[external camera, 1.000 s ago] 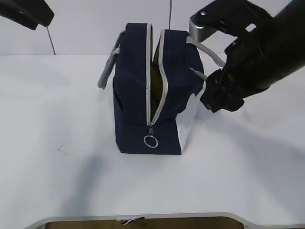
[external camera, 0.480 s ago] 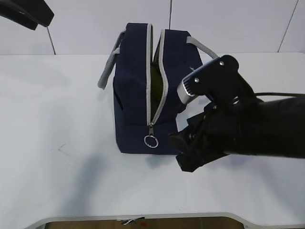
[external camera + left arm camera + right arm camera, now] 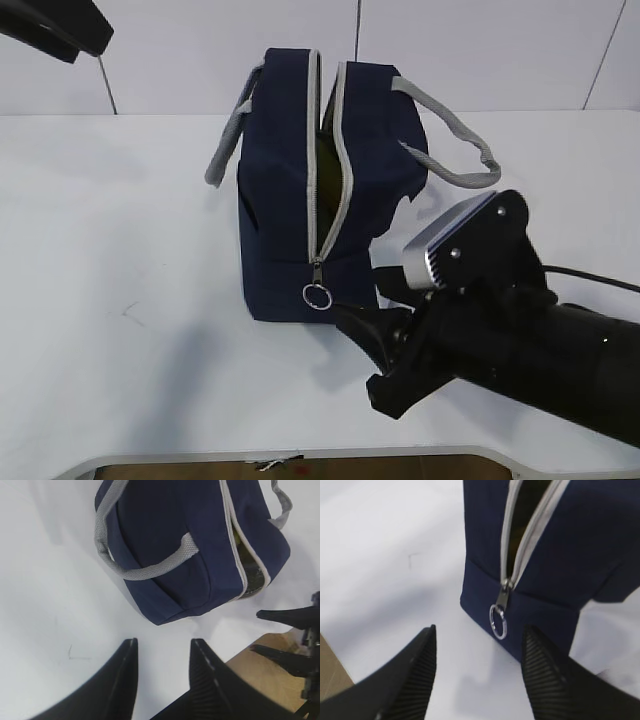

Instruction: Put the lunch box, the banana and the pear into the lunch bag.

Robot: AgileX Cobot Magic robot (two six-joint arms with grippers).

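1. Left claw (image 3: 160,680): hangs high over the worktop (image 3: 120,250), left of the lunch bag (image 3: 290,200). Jaws apart, nothing between them. Reads as parked, clear of the work area.
2. Lunch bag: stands upright mid-worktop, zipper (image 3: 325,170) open along the top and down the near end, so the mouth gapes. Something olive-dark shows through the gap; can't tell what. Grey handles (image 3: 225,140) flop to either side, leaving the opening unobstructed.
3. Ring pull (image 3: 498,621): hangs at the bottom of the zipper run on the near end panel, facing the right arm.
4. Right claw (image 3: 480,675): low, just in front of the bag's near end, aimed at the ring pull. Jaws apart, empty, straddling the pull's line but not touching it. My read: lining up to grab the pull.
5. Lunch box, banana, pear: none on the worktop in any view. Probably already inside; can't confirm.
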